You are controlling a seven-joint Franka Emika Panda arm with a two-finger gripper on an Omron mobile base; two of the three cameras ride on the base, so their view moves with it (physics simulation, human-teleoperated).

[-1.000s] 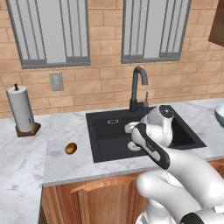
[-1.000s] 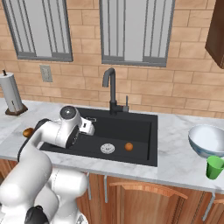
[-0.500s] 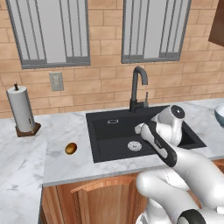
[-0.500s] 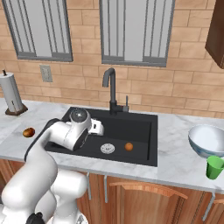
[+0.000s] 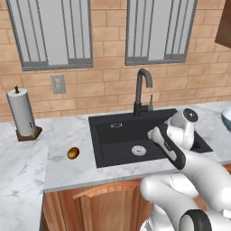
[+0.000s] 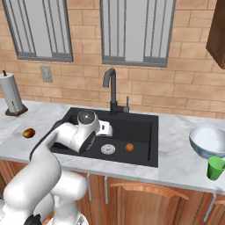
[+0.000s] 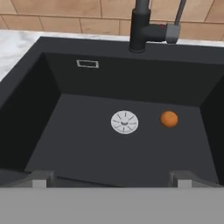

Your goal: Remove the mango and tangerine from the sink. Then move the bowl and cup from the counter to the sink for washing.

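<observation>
Pincer [image 7: 112, 177]: jaws wide apart, nothing between them; hangs over the near edge of the sink, tips showing at the bottom of the hand view. In the right base view the hand sits above the left half of the basin.

Table [image 6: 176, 162]: white marble with grey veins, over wooden cabinets; carries the cup, bowl, mango and paper towel roll.

Cup [image 6: 215, 168]: green, upright, near the front edge of the table at the far right, just in front of the bowl.

Bowl [image 6: 208, 140]: wide, pale bluish-white, glossy; stands on the table right of the sink, apart from its rim.

Mango [image 5: 73, 153]: oval, yellow-brown; lies on the table left of the sink, outside the basin, near its left rim.

Sink [image 7: 74, 140]: black rectangular basin, set into the table.

Drain [image 7: 124, 121]: round, silver, at mid-floor of the basin.

Tangerine [image 7: 169, 119]: round, bright orange; rests on the basin floor just right of the drain, not touching it.

Tap [image 6: 111, 90]: black gooseneck, at the back rim of the sink, with a small lever to its right.

Paper towel roll [image 5: 22, 113]: white, upright on a wooden base, far left of the table, by the brick wall.

Wall socket [image 5: 57, 83]: grey plate on the brick, below the left window.
</observation>
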